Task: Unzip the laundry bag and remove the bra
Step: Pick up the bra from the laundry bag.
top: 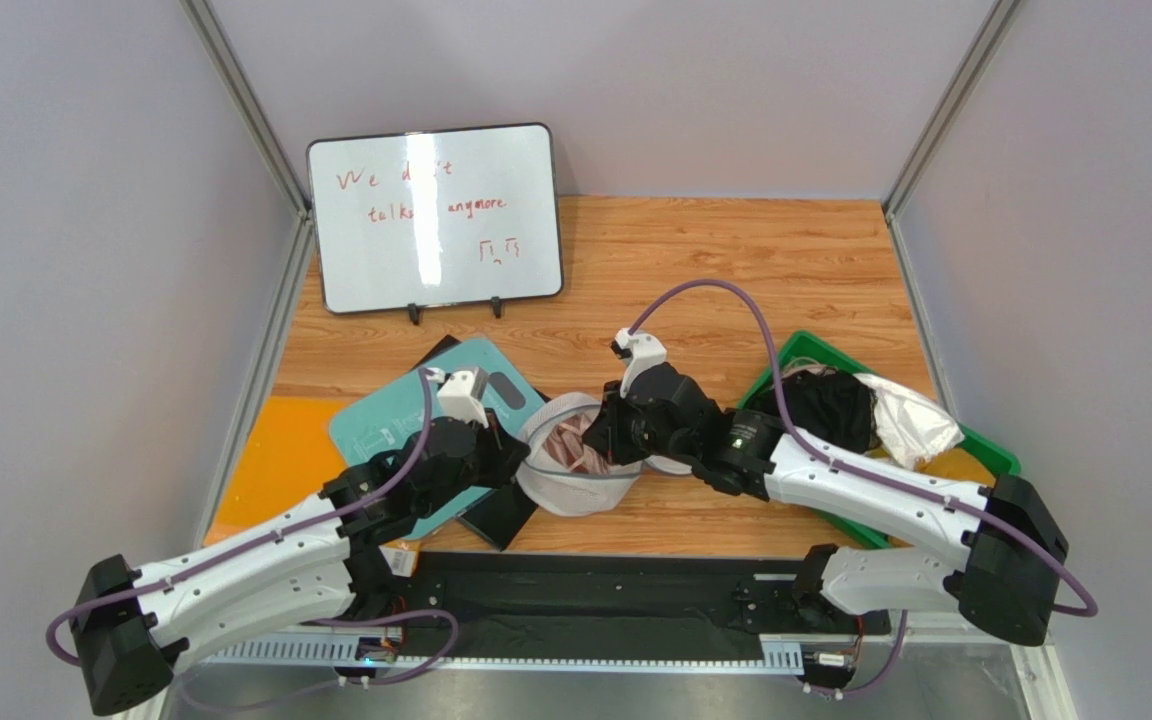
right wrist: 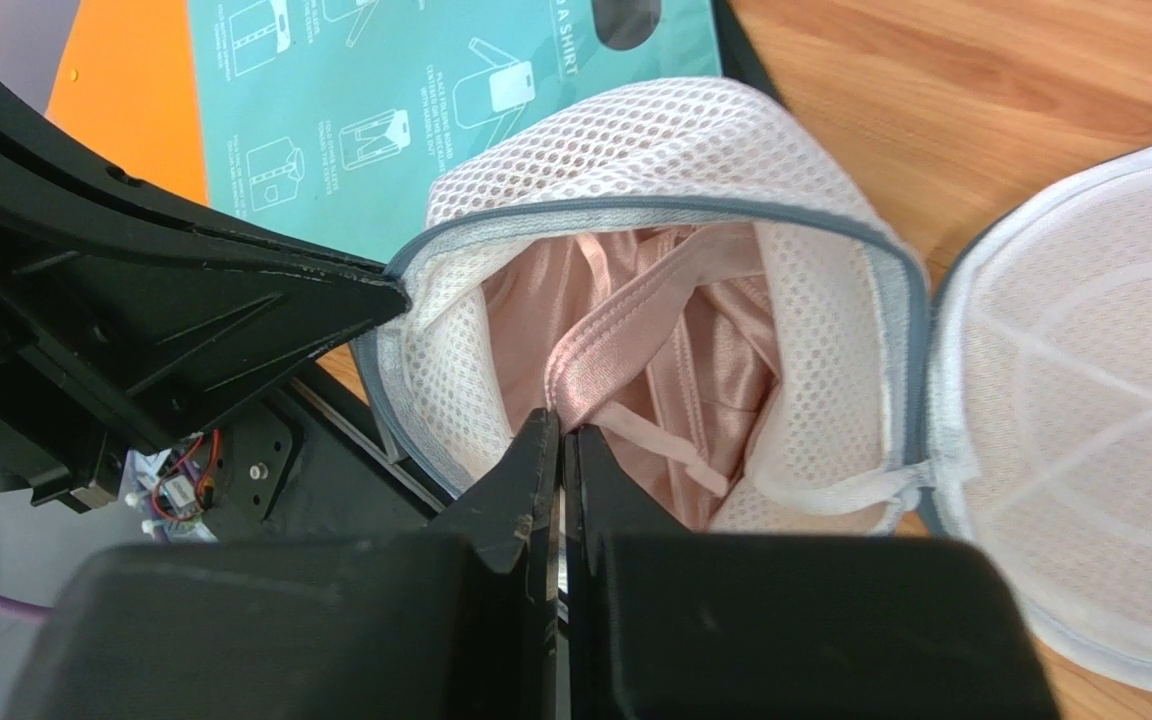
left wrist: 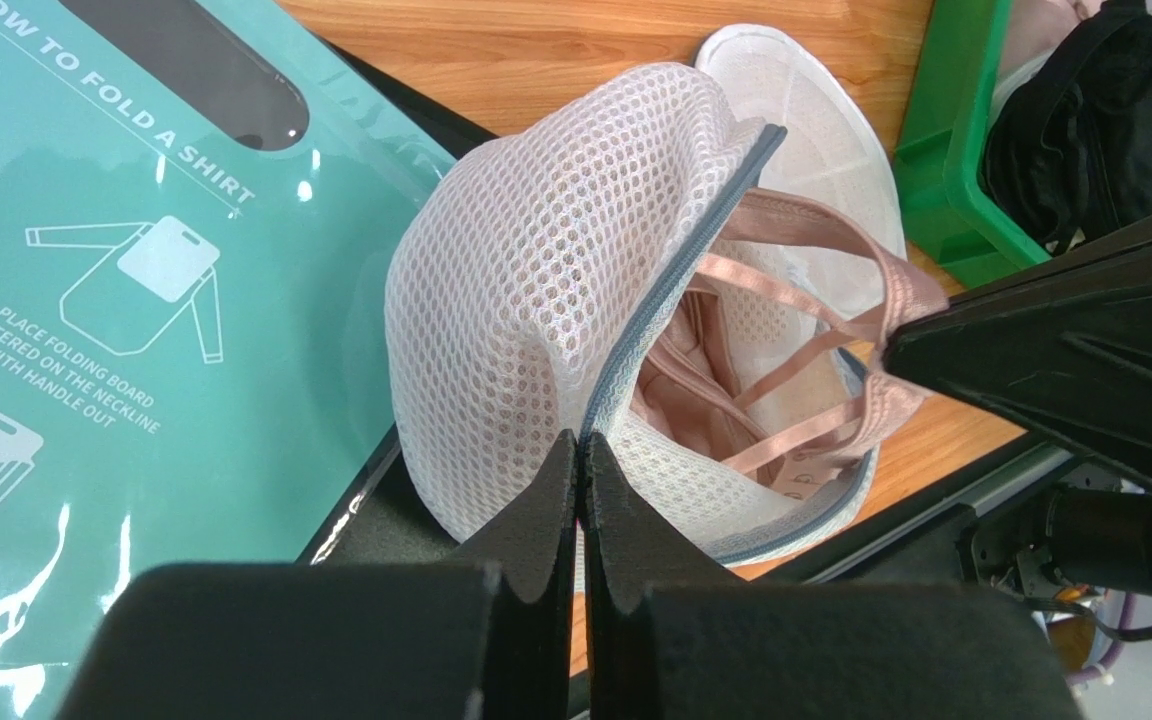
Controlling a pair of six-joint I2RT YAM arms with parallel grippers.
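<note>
a small round white mesh laundry bag (left wrist: 537,285) sits near the middle of a wooden table (top: 717,270), just beyond the two arms' bases. its grey-blue zip rim is open and its mouth faces the right arm. the round mesh lid flap (right wrist: 1093,450) lies flat on the wood beside it. a pinkish-beige bra (right wrist: 642,330) is bundled inside the bag, with thin straps showing at the mouth. the left gripper (left wrist: 579,450) has its jaws pressed together on the bag's mesh wall at the zip rim. the right gripper (right wrist: 560,438), on the opposite side, is pinched closed on a satin band of the bra at the bag's mouth. beside the bag lies a teal folding board (left wrist: 117,300) printed "how to fold a shirt" and "place folding board centered on the neckline with handle out". at the back, a whiteboard (top: 432,218) carries red handwriting. "we" and "anymore" can be read; the rest is lost in glare. a green bin (left wrist: 958,150) holding clothes stands to the right.
</note>
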